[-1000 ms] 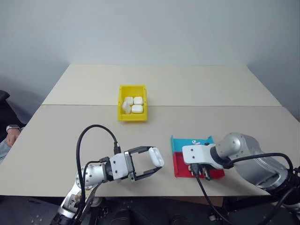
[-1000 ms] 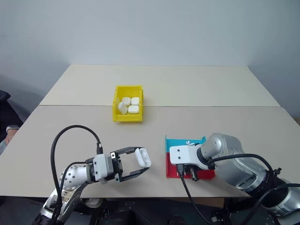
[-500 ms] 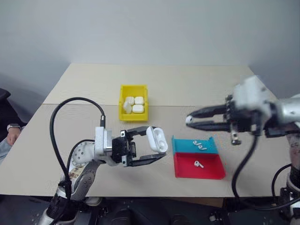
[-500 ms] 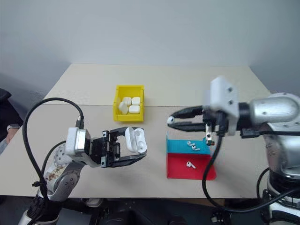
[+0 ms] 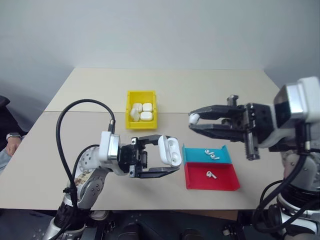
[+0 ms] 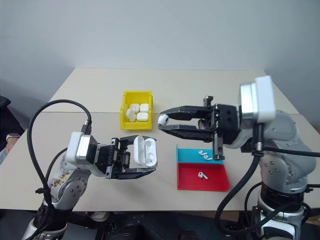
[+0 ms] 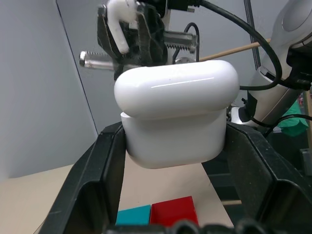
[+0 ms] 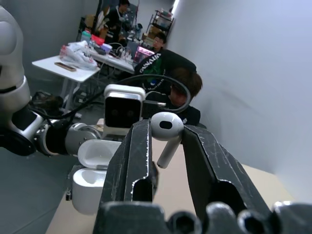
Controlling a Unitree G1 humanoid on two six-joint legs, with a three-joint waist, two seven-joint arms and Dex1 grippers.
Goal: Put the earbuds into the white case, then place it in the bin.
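Observation:
My left gripper is shut on the white case, held above the table's front with its lid hinged open. In the left wrist view the case sits between the black fingers. My right gripper points left and is shut on one earbud, a short way right of and above the case. In the right wrist view that earbud is pinched at the fingertips, with the open case beyond. More earbuds lie in the tray. The yellow bin stands mid-table.
The bin holds several white cases. A flat tray, teal behind and red in front, lies at the front right under my right gripper. A person's hand rests at the table's left edge. People sit in the right wrist view's background.
Both arms rose from the table. The right gripper left the tray with an earbud, turned to point left and moved toward the case. The left gripper lifted the case; its open inside now shows.

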